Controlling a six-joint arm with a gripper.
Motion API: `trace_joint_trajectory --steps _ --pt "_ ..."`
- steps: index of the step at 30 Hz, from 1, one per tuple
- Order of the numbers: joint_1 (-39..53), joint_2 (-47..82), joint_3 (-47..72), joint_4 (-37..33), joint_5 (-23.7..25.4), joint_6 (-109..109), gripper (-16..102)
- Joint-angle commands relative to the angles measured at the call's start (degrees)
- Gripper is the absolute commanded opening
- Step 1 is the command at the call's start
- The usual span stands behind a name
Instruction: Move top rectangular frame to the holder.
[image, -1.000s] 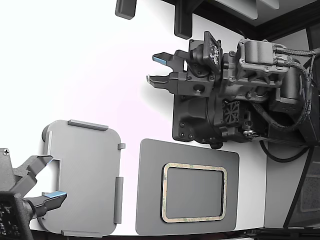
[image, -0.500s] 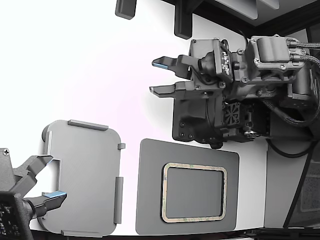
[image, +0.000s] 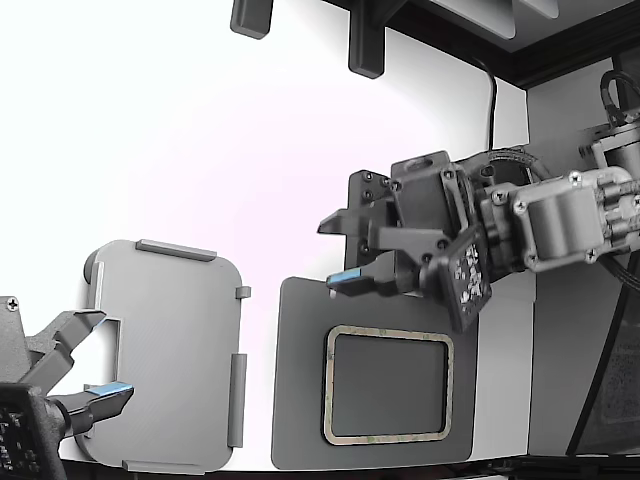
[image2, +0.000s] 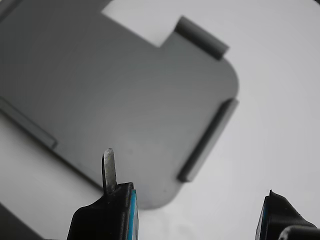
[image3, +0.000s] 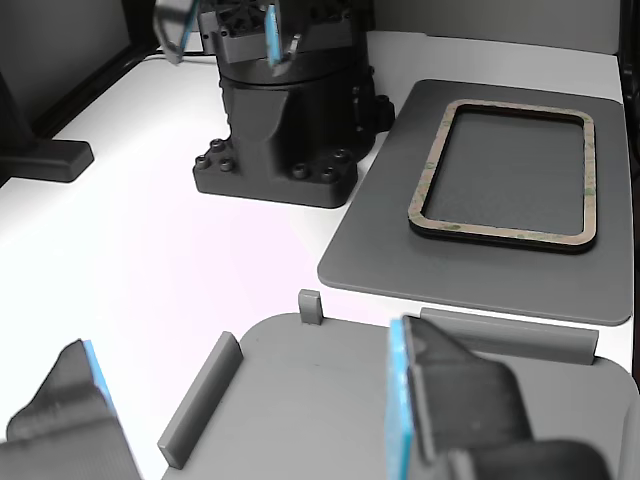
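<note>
Gripper (image2: 195, 210) jaws apart, empty, over the holder (image2: 125, 105) corner; top rectangular frame (image: 388, 384) on mat (image: 300, 400), well apart.

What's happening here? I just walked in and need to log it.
Nothing is gripped yet. The frame lies untouched on the dark mat. One open claw hovers over the empty holder. A second arm's claw hangs above the mat's edge, near the frame.

Black gripper (image2: 197, 217), blue-padded fingers (image2: 131, 215), one thin metal tip
</note>
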Motion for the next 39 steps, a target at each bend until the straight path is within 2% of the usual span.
trace_joint_trajectory --steps 1,6,9,15,21,24,26,30,35,39 --pt "5.71 -4.04 -3.16 1.41 0.44 -0.18 100" --pt "13.36 -10.02 -3.43 2.90 0.44 -1.58 100" --pt "16.17 -13.62 -4.75 4.48 -2.02 -4.75 100" --pt "21.45 -22.32 -12.83 11.95 -6.59 -7.91 100" --pt "26.89 -28.92 -18.54 16.26 -6.06 -9.23 99" --pt "29.97 -31.11 -18.37 15.73 -3.25 -9.93 97" --pt "31.46 -32.96 -17.93 14.59 -1.76 -9.58 90" --pt "32.87 -38.50 -18.81 13.45 -2.11 -9.84 85" --pt "35.33 -43.33 -18.54 10.46 -1.93 -8.70 91" --pt "36.39 -46.32 -19.95 9.84 -2.90 -6.86 92"
